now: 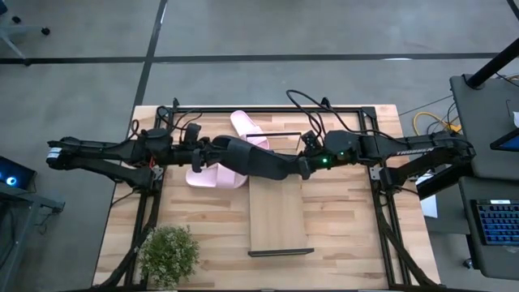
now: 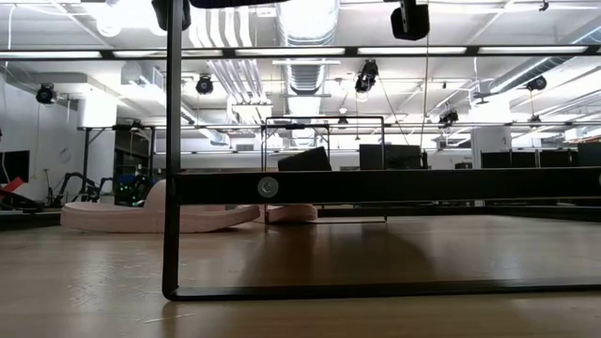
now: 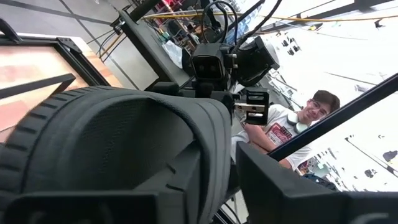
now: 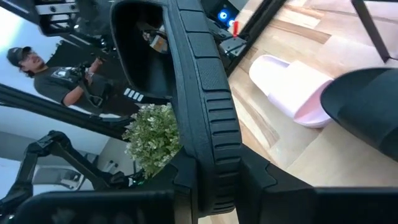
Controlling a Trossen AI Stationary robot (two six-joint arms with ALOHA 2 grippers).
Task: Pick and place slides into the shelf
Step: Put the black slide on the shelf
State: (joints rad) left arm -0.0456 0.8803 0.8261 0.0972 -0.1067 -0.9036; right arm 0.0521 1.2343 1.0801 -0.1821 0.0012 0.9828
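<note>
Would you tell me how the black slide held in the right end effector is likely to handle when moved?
The black slide in the right end effector shows no sag while gripped at its sole edge, so it is probably fairly stiff and light. Its ribbed, matte edge likely resists slipping. Being long and flattish, it should not roll once set down.

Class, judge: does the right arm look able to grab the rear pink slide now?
Probably not yet. The right gripper is shut on a black slide, with the left gripper at its other end. The pink slide lies close and uncovered, but the fingers are full.
</note>
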